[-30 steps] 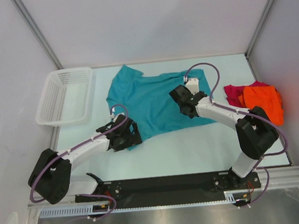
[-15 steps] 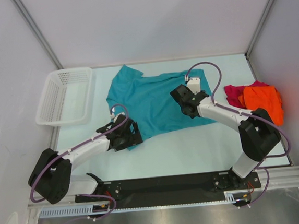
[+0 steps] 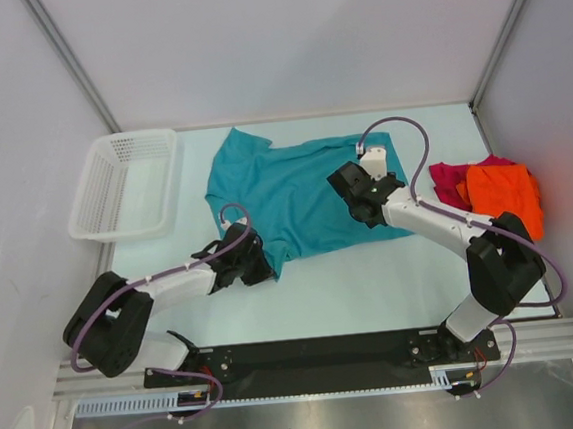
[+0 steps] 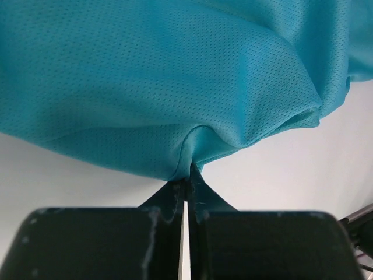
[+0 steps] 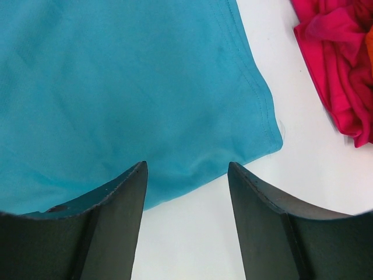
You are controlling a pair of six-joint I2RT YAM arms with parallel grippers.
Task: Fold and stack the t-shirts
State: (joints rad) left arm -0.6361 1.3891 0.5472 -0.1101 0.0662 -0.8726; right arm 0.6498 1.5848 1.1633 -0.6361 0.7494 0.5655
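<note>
Progress: early. You have no fold made and no stack begun. The teal t-shirt [image 3: 299, 188] lies spread open mid-table [image 3: 373, 287], rumpled at its near-left edge. The orange t-shirt [image 3: 511, 195] and magenta t-shirt [image 3: 446, 182] sit crumpled together at the right edge, orange partly over magenta. All three remain to be folded.

Left gripper [image 4: 186, 178]: closed tight on a pinch of the teal cloth at that near-left edge, and the fabric puckers up into the fingers.

Right gripper [image 5: 186, 169]: jaws wide, holding nothing, hovering over the teal shirt's right part near a stitched corner.

Orientation, as best you can judge: the long axis runs left to right across the table, slightly tilted. A sleeve juts out far-left toward the white basket [image 3: 123, 184] and the stitched hem faces the crumpled pair, so shoulders left, hem right. The neckline is not clear.
</note>
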